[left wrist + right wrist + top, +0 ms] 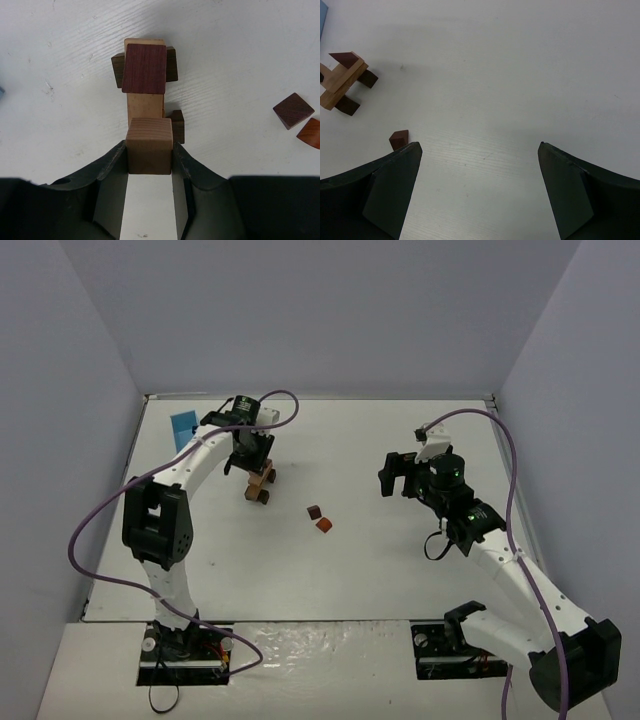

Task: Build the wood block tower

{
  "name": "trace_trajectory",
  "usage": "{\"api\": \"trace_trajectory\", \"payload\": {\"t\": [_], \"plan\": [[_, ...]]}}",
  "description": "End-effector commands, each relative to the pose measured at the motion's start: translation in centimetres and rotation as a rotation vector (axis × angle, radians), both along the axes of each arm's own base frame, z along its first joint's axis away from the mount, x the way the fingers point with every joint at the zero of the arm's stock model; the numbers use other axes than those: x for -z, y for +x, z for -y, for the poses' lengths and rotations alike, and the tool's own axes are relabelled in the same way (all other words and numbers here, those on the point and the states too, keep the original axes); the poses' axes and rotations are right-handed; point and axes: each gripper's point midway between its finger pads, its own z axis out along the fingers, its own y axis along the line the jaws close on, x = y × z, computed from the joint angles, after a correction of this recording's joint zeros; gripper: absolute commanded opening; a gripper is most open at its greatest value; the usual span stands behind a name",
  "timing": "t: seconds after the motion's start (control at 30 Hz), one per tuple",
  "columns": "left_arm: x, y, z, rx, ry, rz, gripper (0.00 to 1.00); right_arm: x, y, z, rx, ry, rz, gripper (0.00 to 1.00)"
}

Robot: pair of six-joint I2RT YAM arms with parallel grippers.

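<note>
The tower (262,486) is a tan bar (144,104) lying across dark brown blocks, with a reddish-brown block (145,68) on its far end. It also shows in the right wrist view (342,82). My left gripper (254,466) is shut on a brown cube (149,145) over the near end of the bar. I cannot tell if the cube touches the bar. A dark brown cube (314,511) and a reddish-orange block (324,525) lie loose to the tower's right. My right gripper (400,476) is open and empty above bare table (480,150).
A light blue box (183,424) lies at the far left, behind the tower. The loose blocks also show in the left wrist view, dark (293,110) and orange (311,133). White walls close in the table on three sides.
</note>
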Motion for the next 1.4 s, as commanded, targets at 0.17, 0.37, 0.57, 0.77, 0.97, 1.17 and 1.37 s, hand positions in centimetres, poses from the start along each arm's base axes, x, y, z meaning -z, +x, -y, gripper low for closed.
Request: {"api": "trace_trajectory", "payload": {"t": [0.17,0.37,0.57,0.77,0.97,1.17,1.37], "plan": [[-1.9,1.7,0.2,-0.007,-0.037,0.052,0.15,-2.7,1.7,0.5,0.045,0.004,0.095,1.0],[-1.7,2.0,-0.3,-0.011,-0.012,0.051,0.15,-2.8,1.8,0.6,0.047,0.0,0.096,1.0],[-1.6,2.2,-0.4,-0.016,-0.002,0.049,0.16,-2.6,1.8,0.5,0.047,-0.003,0.091,1.0],[-1.5,2.4,-0.2,-0.016,-0.008,0.049,0.16,-2.5,1.8,0.6,0.051,-0.004,0.092,1.0],[-1.6,2.5,-0.3,-0.015,-0.004,0.047,0.16,-2.5,1.8,0.7,0.053,-0.002,0.092,1.0],[-1.5,2.6,-0.2,-0.017,-0.004,0.045,0.18,-2.5,1.8,0.7,0.053,-0.003,0.092,1.0],[-1.4,2.5,-0.3,-0.017,-0.001,0.038,0.22,-2.5,1.7,0.8,0.055,-0.002,0.094,1.0]]}}
